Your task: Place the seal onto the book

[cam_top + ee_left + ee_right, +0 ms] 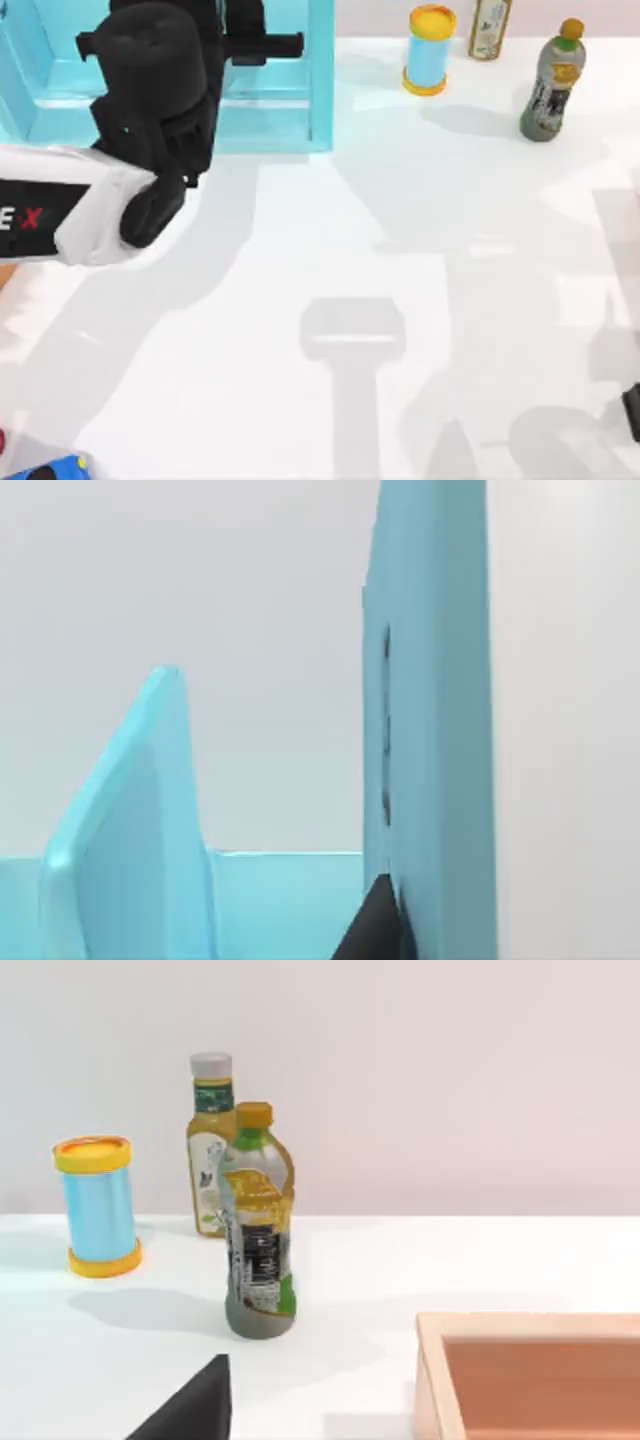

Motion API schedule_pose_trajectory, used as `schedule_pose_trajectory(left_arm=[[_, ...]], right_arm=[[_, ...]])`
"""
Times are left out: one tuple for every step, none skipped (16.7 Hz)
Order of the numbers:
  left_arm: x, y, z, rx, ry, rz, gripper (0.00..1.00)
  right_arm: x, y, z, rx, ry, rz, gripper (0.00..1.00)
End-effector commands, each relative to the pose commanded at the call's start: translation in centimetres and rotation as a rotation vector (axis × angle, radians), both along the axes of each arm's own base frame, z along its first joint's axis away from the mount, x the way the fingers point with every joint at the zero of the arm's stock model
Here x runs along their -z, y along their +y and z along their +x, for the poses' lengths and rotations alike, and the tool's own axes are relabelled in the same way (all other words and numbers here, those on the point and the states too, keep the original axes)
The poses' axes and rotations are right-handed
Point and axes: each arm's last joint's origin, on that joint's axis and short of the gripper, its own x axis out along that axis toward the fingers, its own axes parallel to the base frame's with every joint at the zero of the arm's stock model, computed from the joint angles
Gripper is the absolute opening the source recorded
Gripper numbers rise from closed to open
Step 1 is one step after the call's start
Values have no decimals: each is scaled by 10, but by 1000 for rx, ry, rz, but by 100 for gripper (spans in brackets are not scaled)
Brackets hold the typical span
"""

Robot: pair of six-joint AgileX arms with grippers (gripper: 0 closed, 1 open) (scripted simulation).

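Observation:
The seal and the book are out of view or hidden. My left arm (90,205) reaches from the table's left over the light-blue shelf unit (320,90) at the back left. Its black gripper (245,40) hangs above the shelf's inside. In the left wrist view a dark fingertip (375,925) lies close against the shelf's tall side wall (430,730), with a lower divider (140,820) beside it. My right gripper (632,410) sits parked at the table's front right edge; one dark fingertip (190,1410) shows in the right wrist view.
A blue cylinder with a yellow lid (430,50), a yellow-labelled bottle (490,28) and a dark-labelled bottle (552,85) stand at the back right. A wooden tray (530,1375) lies near the right gripper. A small blue thing (50,468) is cropped at the front left corner.

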Motion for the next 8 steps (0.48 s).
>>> schedule_pose_trajectory(left_arm=[[-14, 2, -17, 1, -4, -3, 0], [-26, 5, -34, 3, -6, -5, 0], [-34, 8, -50, 4, -6, -5, 0], [-40, 10, -64, 6, -3, -4, 0], [-44, 13, -75, 7, 2, -2, 0], [-46, 15, -85, 9, 7, 1, 0], [-47, 16, -92, 10, 11, 4, 0], [-47, 17, -97, 11, 14, 6, 0]], right_arm=[[0, 0, 0, 0, 0, 0, 100], [0, 0, 0, 0, 0, 0, 100], [0, 0, 0, 0, 0, 0, 100], [0, 0, 0, 0, 0, 0, 100], [0, 0, 0, 0, 0, 0, 100], [0, 0, 0, 0, 0, 0, 100], [0, 0, 0, 0, 0, 0, 100], [0, 0, 0, 0, 0, 0, 100]])
